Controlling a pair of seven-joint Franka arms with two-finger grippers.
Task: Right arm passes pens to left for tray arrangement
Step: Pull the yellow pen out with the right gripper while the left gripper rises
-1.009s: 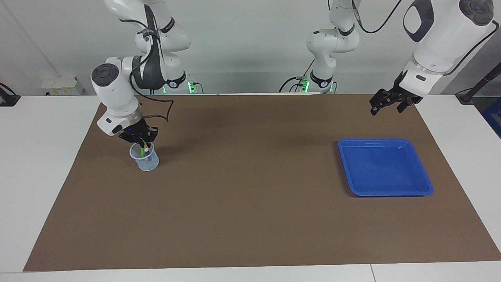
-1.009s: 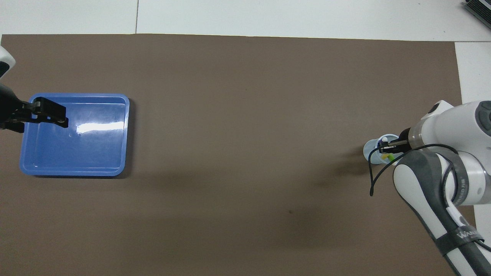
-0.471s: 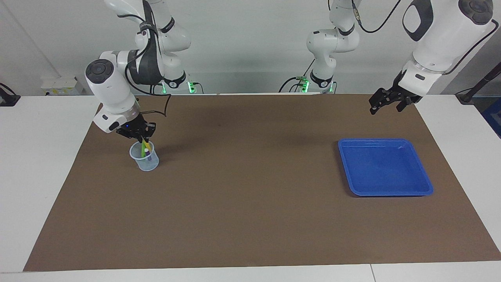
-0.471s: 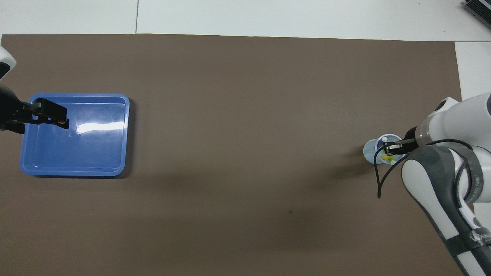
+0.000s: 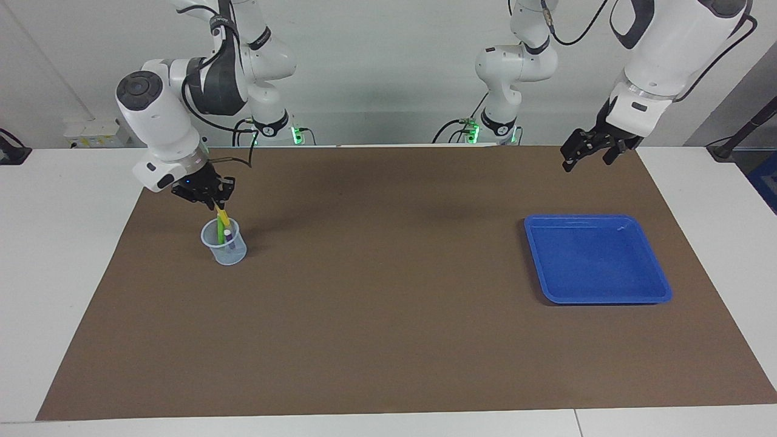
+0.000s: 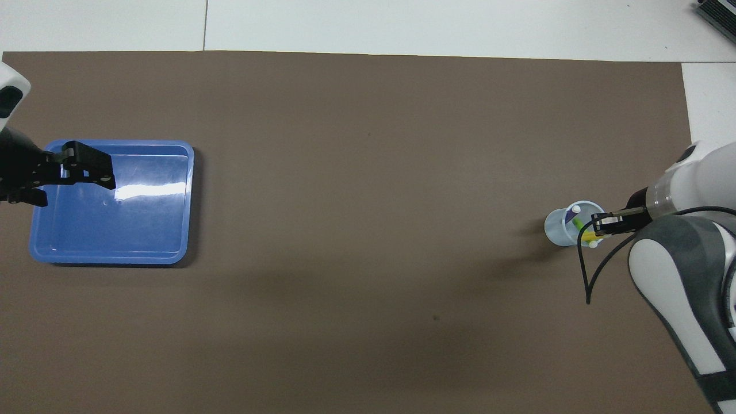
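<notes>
Yellow pen [image 5: 221,214] clenched by right tool [image 5: 209,195] above cup [image 5: 224,243] | facing view alone: left tool [image 5: 587,150] spread, airborne

tray [image 5: 598,259]: glossy blue plastic, glare streak on floor | cup [image 5: 224,244]: translucent pale plastic, smooth | mat [image 5: 388,315]: matt brown, paper-like, flat | surface [image 5: 67,255]: smooth white, low sheen | arm shells [image 5: 155,118]: glossy white plastic, dark matt patches | right gripper [image 5: 206,191]: matt black

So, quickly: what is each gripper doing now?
Right gripper: closed on the yellow pen, over the cup.
Left gripper: open, holding nothing.
</notes>
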